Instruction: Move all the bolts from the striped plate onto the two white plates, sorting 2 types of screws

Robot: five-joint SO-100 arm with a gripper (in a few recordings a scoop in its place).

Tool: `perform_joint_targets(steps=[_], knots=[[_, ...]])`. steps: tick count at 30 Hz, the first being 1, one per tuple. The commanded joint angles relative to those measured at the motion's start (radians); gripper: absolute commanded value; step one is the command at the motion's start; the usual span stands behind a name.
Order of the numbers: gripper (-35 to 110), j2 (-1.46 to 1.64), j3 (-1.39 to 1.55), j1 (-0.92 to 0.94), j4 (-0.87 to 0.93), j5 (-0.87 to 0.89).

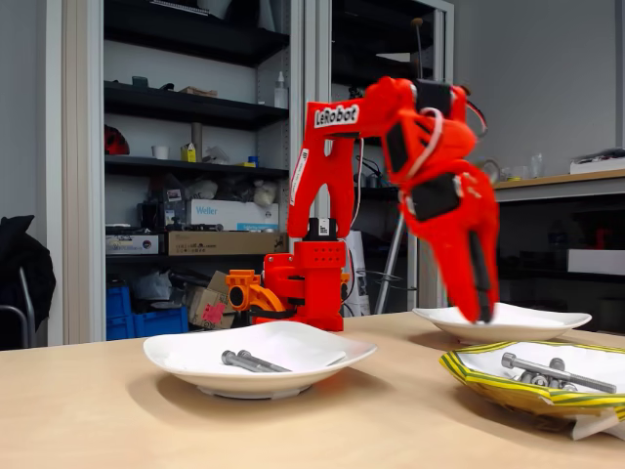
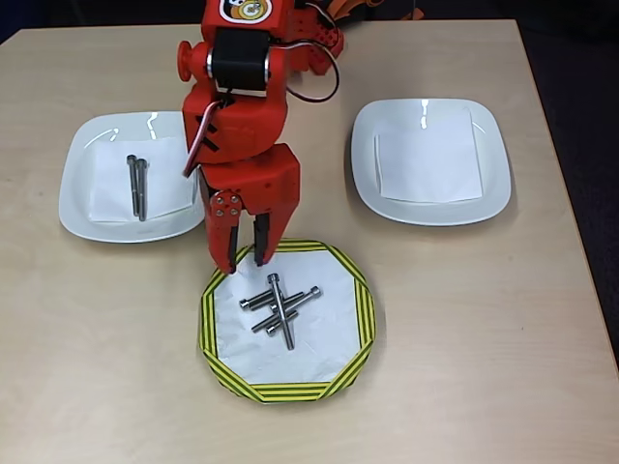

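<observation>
Red arm leans forward over the table, gripper (image 2: pixel 244 259) pointing down at the upper-left rim of the striped plate (image 2: pixel 360 329). Fingers stand slightly parted with nothing between them — an empty, part-open hand. In the fixed view the gripper (image 1: pixel 479 308) hangs above table level, not yet down among the parts. The bolts (image 2: pixel 279 307) to be moved lie in a crossed heap near the plate's middle: several long slim ones overlapping, with what may be short ones tucked under, too small to tell apart. Left white plate (image 2: pixel 82 208) in the overhead view already carries two long bolts (image 2: pixel 137 187) lying side by side; right white plate (image 2: pixel 493 188) carries none. Step in hand, as I judge it, is the reach for the next pick. To do it well: take the topmost long bolt, the one running roughly up-down in the overhead view, and turn the wrist so the jaws close across its shaft, not along it. Come down near mid-shaft, clear of the crossings — a grip at a crossing could lift two or scatter the heap. A long one belongs with the pair on the left plate.
</observation>
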Motion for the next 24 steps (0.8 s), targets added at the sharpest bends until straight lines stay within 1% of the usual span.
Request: perform_joint_targets(steps=[1,5,14,24], knots=[[12,-0.002,-0.008,-0.044,-0.032,0.048],[11,-0.028,-0.009,-0.072,-0.071,0.094],[9,-0.095,-0.014,-0.075,-0.158,0.095],[7,-0.155,-0.014,-0.104,-0.215,0.150]])
